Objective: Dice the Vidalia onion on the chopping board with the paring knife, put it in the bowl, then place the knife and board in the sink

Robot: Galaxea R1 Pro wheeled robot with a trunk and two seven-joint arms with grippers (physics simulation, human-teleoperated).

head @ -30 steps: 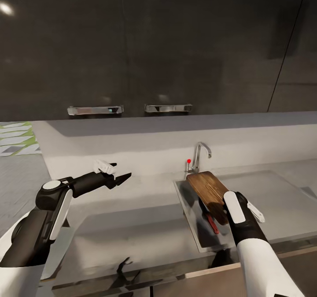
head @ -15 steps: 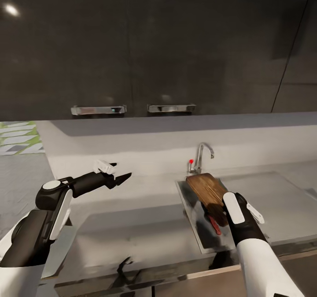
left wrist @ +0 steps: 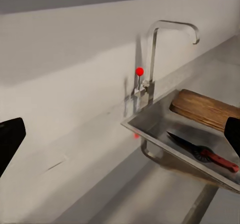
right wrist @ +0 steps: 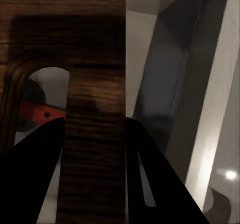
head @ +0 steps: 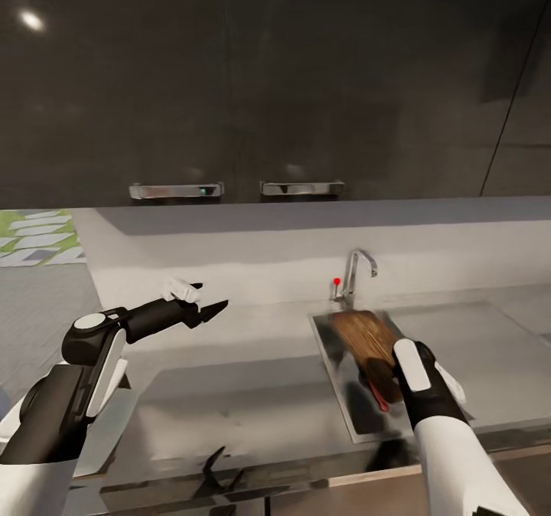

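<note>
At lower right, the right end effector (head: pixel 392 369) pinches the chopping board (head: pixel 367 340) over the sink (head: pixel 337 393); the left end effector (head: pixel 203 305) is spread wide.

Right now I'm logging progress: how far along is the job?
Nearly finished. The paring knife already lies in the sink. The right gripper holds the chopping board by its handle end, tilted into the basin. Left: release it. The left gripper is open.

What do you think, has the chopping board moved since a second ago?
Yes: the chopping board has sunk lower into the sink, farther below the tap.
</note>
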